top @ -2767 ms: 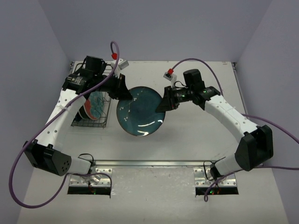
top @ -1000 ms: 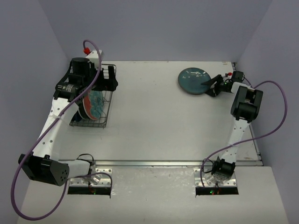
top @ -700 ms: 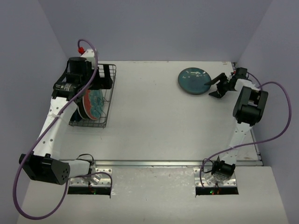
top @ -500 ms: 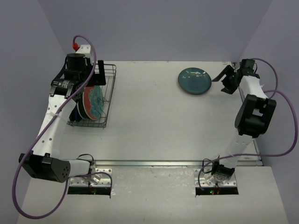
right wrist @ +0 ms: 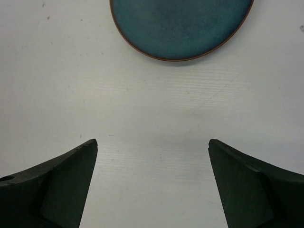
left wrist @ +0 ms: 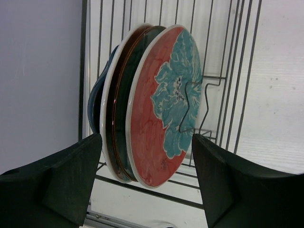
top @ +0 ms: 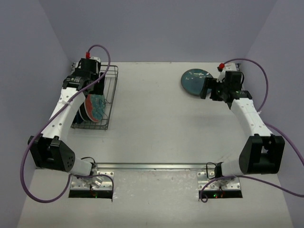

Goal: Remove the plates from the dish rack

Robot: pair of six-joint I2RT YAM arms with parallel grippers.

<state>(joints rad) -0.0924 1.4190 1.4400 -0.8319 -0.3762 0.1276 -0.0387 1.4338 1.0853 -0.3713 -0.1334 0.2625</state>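
The dish rack stands at the back left, and several plates stand on edge in it. In the left wrist view the front plate is red with a teal flower. Behind it stand a white-rimmed dark one and a dark blue one. My left gripper is open and its fingers straddle the lower edges of the plates. A round dark teal plate lies flat on the table at the back right. My right gripper hangs wide open just short of it, holding nothing.
The rack's wire wall and an upright prong run close beside the red plate. The left purple wall is right behind the rack. Purple cables loop from both arms.
My right gripper let go of the teal plate at the back right, drew back and opened wide. My left gripper came down over the rack around the plates, its jaws narrowing.
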